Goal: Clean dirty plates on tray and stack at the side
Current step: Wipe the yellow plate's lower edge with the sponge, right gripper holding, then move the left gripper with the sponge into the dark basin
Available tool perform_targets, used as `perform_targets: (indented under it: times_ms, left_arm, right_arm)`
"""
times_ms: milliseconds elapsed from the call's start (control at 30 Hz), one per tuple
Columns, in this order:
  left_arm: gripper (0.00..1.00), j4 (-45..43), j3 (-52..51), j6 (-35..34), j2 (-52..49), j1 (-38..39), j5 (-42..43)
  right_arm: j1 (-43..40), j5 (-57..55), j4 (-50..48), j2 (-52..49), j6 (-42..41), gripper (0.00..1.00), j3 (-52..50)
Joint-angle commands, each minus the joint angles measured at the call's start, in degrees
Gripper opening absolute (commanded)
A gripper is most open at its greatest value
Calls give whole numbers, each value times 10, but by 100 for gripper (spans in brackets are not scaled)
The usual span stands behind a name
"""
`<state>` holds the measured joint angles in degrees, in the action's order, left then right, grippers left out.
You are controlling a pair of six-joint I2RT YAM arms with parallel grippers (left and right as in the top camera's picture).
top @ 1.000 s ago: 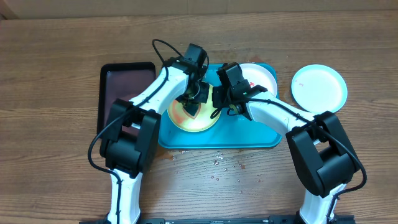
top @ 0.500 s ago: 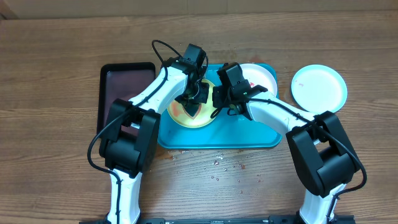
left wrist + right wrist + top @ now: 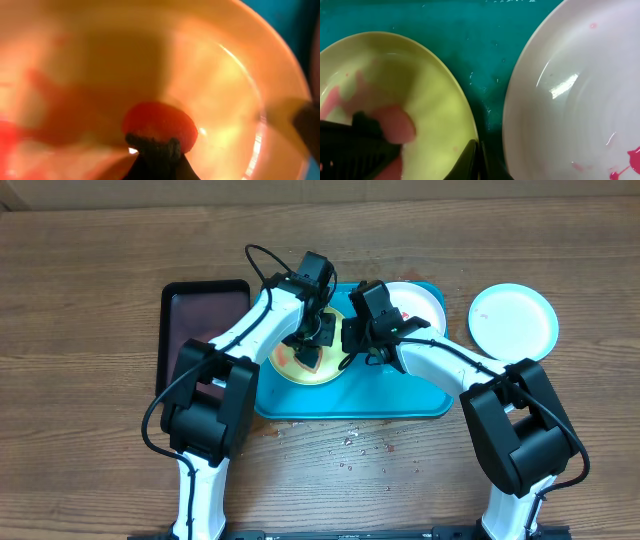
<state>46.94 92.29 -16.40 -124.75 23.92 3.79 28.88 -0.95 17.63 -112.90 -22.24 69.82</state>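
You have three round plastic plates. The pale green plate (image 3: pixel 325 375) lies mid-frame on the large turquoise rectangular plastic tray (image 3: pixel 400 395), and the white plate (image 3: pixel 420 305) sits in the tray's upper-right corner. The light blue plate (image 3: pixel 513 321) lies on the table, right of the tray. The left gripper (image 3: pixel 312 352) and right gripper (image 3: pixel 349 358) both have their jaws together at the green plate. Only the right wrist view shows the narrow strip of tray between the green and white rims. One black tray (image 3: pixel 195 320) lies at the left.

Both arms meet over the green plate (image 3: pixel 300 375), and the left claw (image 3: pixel 312 352) and right claw (image 3: pixel 347 360), each closed, stand near each other there, so there is little room above this plate. Between the green plate and the white plate (image 3: pixel 420 305) only a narrow strip of tray (image 3: pixel 350 402) shows. The front part of the tray is bare. The black tray (image 3: pixel 200 310) lies just left of it, the blue plate (image 3: pixel 513 320) near on the right. The tabletop (image 3: pixel 90 460) farther out is open.
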Motion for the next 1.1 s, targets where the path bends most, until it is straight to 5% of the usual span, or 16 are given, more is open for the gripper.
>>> perform_targets:
  times_ms: [0,567,1067]
  left_arm:
    - [4,1,-11,-7,-15,-11,-120]
    - [4,-7,-9,17,-15,-76,-146]
    - [4,-2,98,32,40,-66,36]
  right_arm:
    - [0,-5,-8,6,-5,4,7]
    - [0,-5,-6,6,-5,4,7]
    - [0,-5,-6,6,-5,4,7]
